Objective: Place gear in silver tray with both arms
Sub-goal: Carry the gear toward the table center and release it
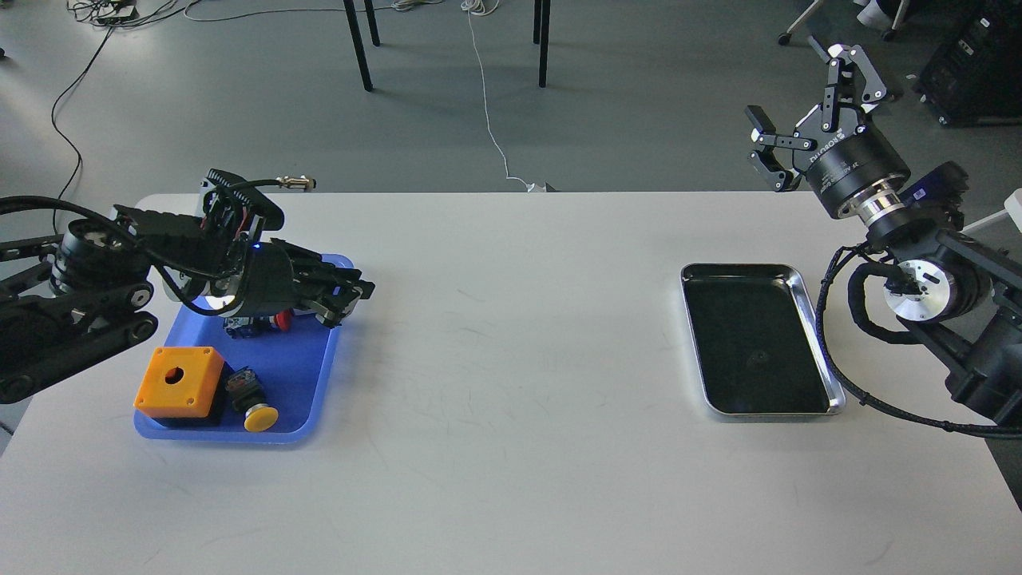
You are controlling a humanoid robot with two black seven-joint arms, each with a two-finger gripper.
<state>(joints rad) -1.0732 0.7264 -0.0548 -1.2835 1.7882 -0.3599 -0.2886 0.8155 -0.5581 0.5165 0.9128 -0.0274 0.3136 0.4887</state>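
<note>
The silver tray [808,297] lies on the white table at the right, and its dark bottom is empty. My right gripper [801,102] is held up in the air beyond the tray's far right corner, open and empty. My left gripper [349,298] reaches low over the far right part of a blue plastic tray [307,375]. Its dark fingers lie close together and I cannot tell whether they hold anything. I cannot make out a gear. Small red and blue parts [279,321] show partly under the left wrist.
In the blue tray stand an orange box with a round hole [180,382] and a yellow push button [259,416]. A metal connector with a cable [294,184] sticks out from my left wrist. Chair legs stand on the floor beyond the table.
</note>
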